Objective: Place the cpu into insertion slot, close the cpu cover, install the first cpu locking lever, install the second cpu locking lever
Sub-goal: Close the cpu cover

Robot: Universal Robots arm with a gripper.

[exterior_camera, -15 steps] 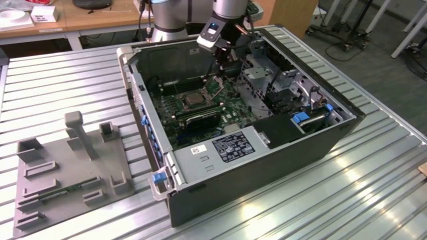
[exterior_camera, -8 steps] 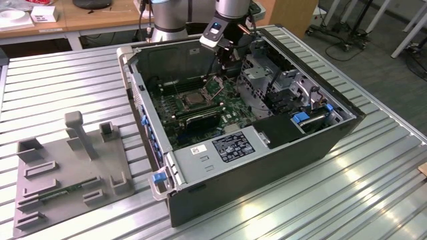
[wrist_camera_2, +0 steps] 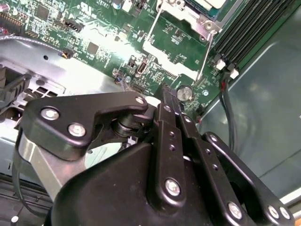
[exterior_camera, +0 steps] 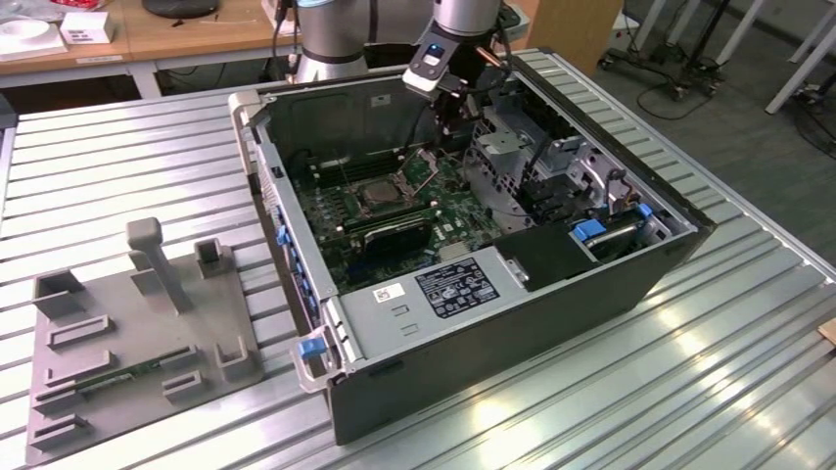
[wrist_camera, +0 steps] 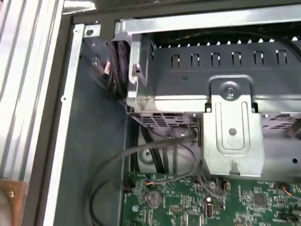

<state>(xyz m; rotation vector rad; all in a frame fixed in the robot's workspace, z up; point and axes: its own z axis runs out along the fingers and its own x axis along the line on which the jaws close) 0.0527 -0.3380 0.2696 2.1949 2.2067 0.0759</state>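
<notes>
Exterior view coverage takes in a ribbed metal desk (exterior_camera: 731,392), on which an open computer case (exterior_camera: 523,333) is laid on its side, with a grey fixture tray (exterior_camera: 131,333) set well apart at the exterior view's left. Inside the case the green motherboard (exterior_camera: 432,211) is exposed. In the second wrist view the end effector (wrist_camera_2: 167,94) is seen with its fingers pressed together and nothing pinched between them, held near the cpu cover (wrist_camera_2: 175,19), which is swung open so that bare board is seen through its middle. Beyond the cover, what is taken to be the cpu (wrist_camera_2: 207,3) is seated in the socket, its pale face cut by the picture edge. Closing the cover is judged to be the step in hand. It would be done well if the frame's free edge were pushed by the closed tips in a slow arc about the hinge, with the thin lever wire (wrist_camera_2: 205,59) and the memory slots (wrist_camera_2: 254,28) kept clear and the chip not shifted.
</notes>
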